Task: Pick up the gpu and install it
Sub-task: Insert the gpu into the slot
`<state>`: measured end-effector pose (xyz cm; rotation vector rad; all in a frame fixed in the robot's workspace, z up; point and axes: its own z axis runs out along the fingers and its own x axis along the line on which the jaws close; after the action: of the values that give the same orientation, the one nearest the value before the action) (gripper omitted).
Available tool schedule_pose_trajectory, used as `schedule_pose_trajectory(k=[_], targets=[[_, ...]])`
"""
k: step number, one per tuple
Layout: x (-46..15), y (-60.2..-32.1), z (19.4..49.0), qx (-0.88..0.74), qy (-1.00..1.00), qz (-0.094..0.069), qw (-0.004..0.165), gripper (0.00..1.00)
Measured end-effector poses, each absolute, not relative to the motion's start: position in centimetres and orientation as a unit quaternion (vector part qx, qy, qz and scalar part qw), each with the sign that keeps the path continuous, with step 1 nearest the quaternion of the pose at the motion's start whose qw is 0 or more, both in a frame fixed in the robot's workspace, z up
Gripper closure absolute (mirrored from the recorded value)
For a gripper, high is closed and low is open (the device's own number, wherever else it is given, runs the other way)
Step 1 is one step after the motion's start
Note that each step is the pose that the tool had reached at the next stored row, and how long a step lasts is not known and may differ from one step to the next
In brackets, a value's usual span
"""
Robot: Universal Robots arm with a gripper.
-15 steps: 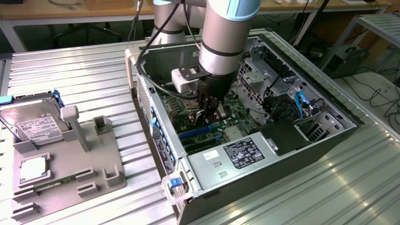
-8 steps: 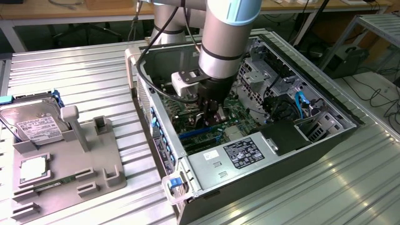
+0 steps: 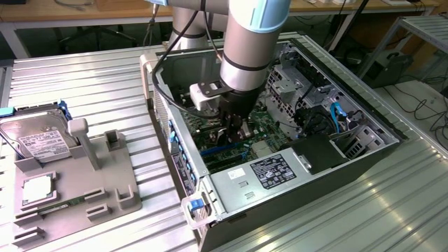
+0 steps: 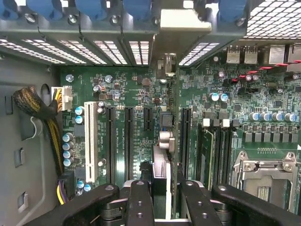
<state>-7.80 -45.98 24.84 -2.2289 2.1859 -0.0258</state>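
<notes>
The gpu (image 4: 161, 165) shows edge-on in the wrist view, standing upright on the green motherboard (image 4: 136, 89) between the long black expansion slots. Its silver metal bracket (image 4: 178, 21) rests against the case's rear slot openings. My gripper (image 4: 164, 207) is shut on the card, with one black finger (image 4: 140, 202) on each side of its near end. In the exterior view the gripper (image 3: 234, 134) reaches deep into the open computer case (image 3: 175, 68), just above the motherboard.
A black-and-yellow cable bundle (image 4: 37, 108) runs along the case wall beside the slots. The silver power supply (image 3: 273, 173) fills the near end of the case. Outside, at the exterior view's left, a grey fixture (image 3: 105, 178) holds a hard drive (image 3: 39, 136).
</notes>
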Motion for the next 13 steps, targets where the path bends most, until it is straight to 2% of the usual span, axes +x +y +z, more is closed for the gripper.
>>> schedule_pose_trajectory(k=[13], targets=[[-7.66,-45.96,24.5,-0.714,0.7,-0.008,0.01,0.72]])
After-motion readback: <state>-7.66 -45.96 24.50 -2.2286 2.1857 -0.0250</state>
